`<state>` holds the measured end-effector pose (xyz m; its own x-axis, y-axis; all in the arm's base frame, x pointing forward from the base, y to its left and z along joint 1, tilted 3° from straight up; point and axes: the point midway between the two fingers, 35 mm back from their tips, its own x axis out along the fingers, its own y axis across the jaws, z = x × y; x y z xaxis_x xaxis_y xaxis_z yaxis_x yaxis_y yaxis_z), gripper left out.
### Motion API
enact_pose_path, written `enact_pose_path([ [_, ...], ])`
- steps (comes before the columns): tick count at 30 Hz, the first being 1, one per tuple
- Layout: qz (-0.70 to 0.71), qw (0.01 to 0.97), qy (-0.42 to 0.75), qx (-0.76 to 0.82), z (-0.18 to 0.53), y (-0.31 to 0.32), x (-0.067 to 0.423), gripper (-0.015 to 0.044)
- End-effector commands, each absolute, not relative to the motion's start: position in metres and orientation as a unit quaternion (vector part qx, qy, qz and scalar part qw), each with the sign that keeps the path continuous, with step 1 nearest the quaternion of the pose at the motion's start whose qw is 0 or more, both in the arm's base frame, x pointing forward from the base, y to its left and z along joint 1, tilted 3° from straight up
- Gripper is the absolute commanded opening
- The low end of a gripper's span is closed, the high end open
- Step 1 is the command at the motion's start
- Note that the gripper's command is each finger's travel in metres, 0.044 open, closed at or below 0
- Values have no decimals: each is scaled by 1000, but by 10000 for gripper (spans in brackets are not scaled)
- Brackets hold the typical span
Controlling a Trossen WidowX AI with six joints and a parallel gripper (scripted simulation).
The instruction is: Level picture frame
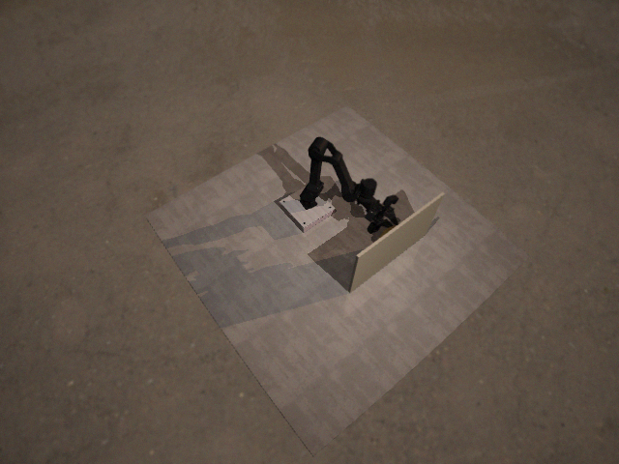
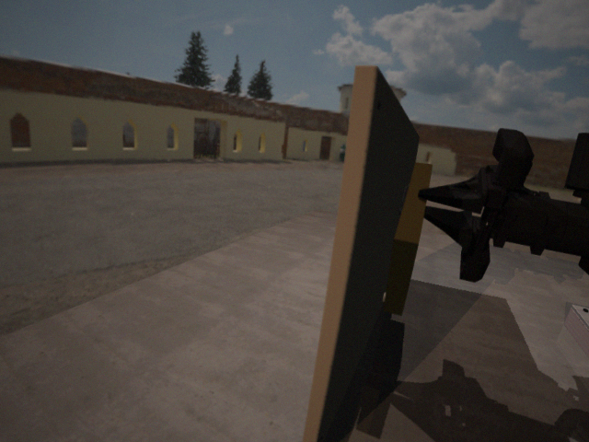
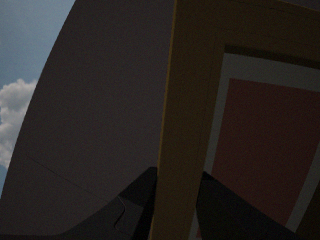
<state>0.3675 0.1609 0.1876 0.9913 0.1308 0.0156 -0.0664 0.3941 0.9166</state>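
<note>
The picture frame [image 3: 194,94] [image 2: 412,209] has a yellow border, a white mat and a red picture. It hangs against the shaded face of the upright wall panel [image 2: 375,214] [image 1: 395,249]. In the wrist view its top bar runs slanted across the picture. In the exterior view it shows edge-on against the wall. My gripper [image 3: 176,176] [image 2: 423,202] [image 1: 378,225] is shut on the frame's top bar, one finger on each side of it. The screw and the notched strip are hidden behind the frame. In the top view the wall hides the frame.
The arm stands on a white base plate [image 1: 307,215] [image 2: 578,323] behind the wall panel. Both stand on a grey tiled floor patch [image 1: 319,349]. A courtyard with a long building [image 2: 143,133] lies far off.
</note>
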Motion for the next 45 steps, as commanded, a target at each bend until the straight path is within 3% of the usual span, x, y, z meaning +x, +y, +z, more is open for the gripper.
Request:
enact_pose_path([
  [1,60,834,27,549,189,161,368,0],
  [45,60,834,27,548,193,154,368,0],
])
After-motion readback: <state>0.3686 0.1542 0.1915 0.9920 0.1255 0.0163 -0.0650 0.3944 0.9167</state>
